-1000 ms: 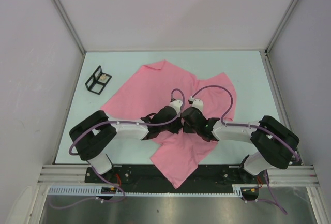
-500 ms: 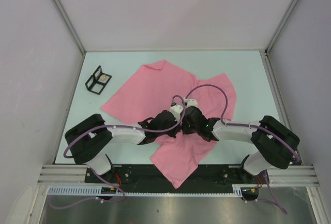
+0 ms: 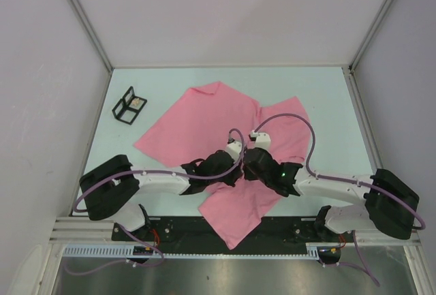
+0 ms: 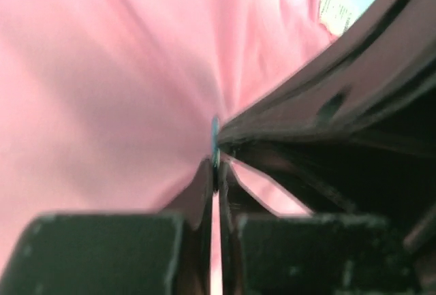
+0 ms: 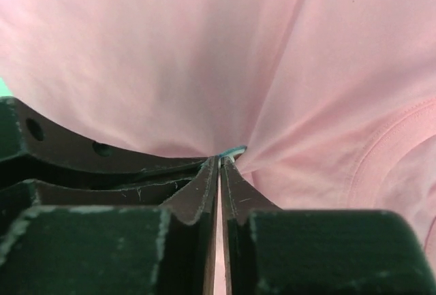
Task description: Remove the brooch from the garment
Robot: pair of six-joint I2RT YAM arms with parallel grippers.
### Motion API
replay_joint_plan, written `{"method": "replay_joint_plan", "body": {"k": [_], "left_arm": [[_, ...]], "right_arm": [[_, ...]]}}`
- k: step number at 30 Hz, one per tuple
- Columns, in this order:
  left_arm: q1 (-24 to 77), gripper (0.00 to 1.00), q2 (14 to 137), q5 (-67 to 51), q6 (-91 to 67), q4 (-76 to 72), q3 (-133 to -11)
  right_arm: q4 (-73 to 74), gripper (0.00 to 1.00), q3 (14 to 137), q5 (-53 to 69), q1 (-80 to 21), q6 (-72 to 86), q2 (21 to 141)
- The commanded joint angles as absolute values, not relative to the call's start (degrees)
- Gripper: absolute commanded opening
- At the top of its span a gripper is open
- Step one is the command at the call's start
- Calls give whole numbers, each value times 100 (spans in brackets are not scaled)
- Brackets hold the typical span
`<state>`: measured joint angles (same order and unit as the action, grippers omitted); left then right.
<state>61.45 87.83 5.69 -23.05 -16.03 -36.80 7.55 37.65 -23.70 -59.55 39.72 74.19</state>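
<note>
Shirt (image 3: 204, 121) lies spread and rumpled mid-worktop (image 3: 327, 104). Your two arms meet over its middle, wrists nearly touching. Left end effector (image 4: 216, 172): narrow, pinched on the teal brooch (image 4: 215, 135), seen edge-on at the tips, cloth puckering in toward it. Right end effector (image 5: 220, 164): narrow too, tips almost together just beside the brooch; can't tell if it grips brooch or cloth. White label (image 4: 334, 9) shows in left wrist view. Black stand (image 3: 129, 106) sits far-left, apart from the shirt.

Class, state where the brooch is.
In both wrist views the brooch, a teal sliver, sits on the garment where the left hand and right hand meet.
</note>
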Motion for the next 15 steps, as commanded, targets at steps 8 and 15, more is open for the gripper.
{"method": "replay_joint_plan", "body": {"k": [8,15], "left_arm": [[6196,0,8850,817,-2092,-624,-3867],[6188,16,8746,686,-1872,-423,-4025]], "right_arm": [[475,27,3182,-2260,-5283,4852,6285],[396,29,2672,-1319,-4492,4685,5976]]}}
